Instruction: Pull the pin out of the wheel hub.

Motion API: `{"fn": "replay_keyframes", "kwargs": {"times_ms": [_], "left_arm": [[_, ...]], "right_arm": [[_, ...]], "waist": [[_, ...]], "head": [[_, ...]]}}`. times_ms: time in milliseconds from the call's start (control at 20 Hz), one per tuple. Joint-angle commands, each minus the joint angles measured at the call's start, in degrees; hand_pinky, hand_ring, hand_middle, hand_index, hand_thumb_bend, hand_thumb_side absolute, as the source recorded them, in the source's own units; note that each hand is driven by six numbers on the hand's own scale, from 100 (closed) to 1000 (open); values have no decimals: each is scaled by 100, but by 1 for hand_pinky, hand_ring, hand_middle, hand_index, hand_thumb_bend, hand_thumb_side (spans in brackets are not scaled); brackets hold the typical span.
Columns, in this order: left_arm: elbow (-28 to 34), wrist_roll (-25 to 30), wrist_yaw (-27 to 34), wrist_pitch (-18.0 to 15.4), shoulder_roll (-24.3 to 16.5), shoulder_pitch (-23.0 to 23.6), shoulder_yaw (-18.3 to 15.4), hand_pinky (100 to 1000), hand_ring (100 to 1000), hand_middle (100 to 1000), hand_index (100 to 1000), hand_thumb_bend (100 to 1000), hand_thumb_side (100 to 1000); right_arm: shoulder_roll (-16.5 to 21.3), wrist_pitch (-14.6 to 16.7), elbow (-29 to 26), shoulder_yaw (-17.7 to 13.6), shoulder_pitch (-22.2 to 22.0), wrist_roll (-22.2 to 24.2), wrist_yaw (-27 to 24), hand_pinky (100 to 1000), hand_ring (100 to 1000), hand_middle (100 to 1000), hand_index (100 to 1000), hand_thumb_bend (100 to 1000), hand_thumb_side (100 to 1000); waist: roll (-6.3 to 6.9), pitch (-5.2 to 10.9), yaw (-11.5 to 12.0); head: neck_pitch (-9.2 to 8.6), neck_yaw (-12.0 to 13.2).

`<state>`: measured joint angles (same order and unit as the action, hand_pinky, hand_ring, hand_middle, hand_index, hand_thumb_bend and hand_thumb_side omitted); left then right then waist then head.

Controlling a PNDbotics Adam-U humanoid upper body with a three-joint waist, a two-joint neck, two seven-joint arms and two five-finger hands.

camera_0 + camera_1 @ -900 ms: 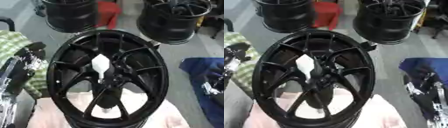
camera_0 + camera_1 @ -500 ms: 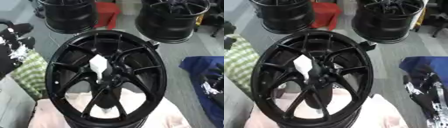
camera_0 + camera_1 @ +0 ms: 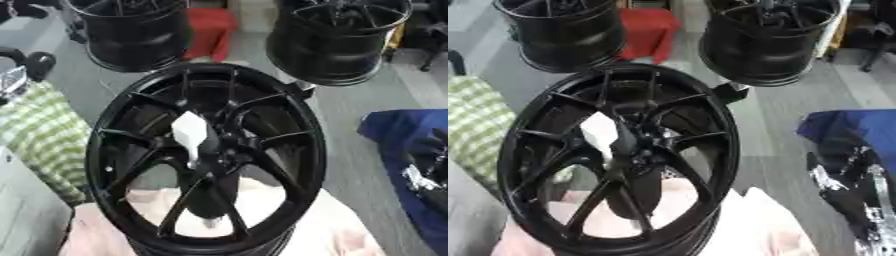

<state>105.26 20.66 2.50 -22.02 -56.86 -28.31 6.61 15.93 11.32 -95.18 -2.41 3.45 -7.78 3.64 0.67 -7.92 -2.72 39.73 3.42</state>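
A black spoked wheel hub (image 3: 131,165) stands tilted on a pale pink cloth (image 3: 324,225), filling the middle of both views. A white pin (image 3: 189,132) sticks out of its centre, slightly left of the middle boss; no hand touches it. Part of my left hand (image 3: 28,67) shows at the far left edge, above the green checked cloth and well away from the hub. My right hand (image 3: 852,182) rests at the lower right over a blue cloth, fingers relaxed and pointing sideways, apart from the wheel.
Two more black wheels (image 3: 131,30) (image 3: 337,37) stand behind the hub with a red object (image 3: 210,30) between them. A green checked cloth (image 3: 39,135) lies to the left, a blue cloth (image 3: 850,125) to the right. Grey floor shows between them.
My left hand has risen from the lower left beside the hub to the upper left edge. The view has shifted a little. The pin stays in the hub.
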Motion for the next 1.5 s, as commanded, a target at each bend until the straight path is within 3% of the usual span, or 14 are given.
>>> {"fn": "replay_keyframes", "kwargs": {"times_ms": [50,400,700,1050,1500], "left_arm": [[-108,660,-108,-395,-394,-436,582,859,883,815,888,403,414],[-461,2021,-184,-929,-15,-1458,1658,861,892,811,895,413,337],[-1055,2981,-53,-1111,529,-2098,2160,859,895,779,879,386,297],[-1553,3130,-122,-1199,1092,-2590,2533,858,894,742,874,358,289],[-1914,3131,-189,-1225,1459,-2818,2905,860,898,712,861,351,295]], "right_arm": [[176,19,-36,8,5,35,34,566,721,761,930,368,321],[235,24,-6,10,-55,52,42,566,721,761,930,369,320],[247,30,19,17,-98,64,37,566,722,761,930,369,320],[243,39,35,30,-117,88,28,565,722,761,930,370,320],[244,46,47,41,-118,115,16,565,722,761,930,370,321]], "waist": [[29,122,-14],[98,190,-32],[122,219,-3],[115,225,8],[112,213,-29]], "head": [[47,42],[103,40],[132,14],[150,-9],[169,-12]]}}
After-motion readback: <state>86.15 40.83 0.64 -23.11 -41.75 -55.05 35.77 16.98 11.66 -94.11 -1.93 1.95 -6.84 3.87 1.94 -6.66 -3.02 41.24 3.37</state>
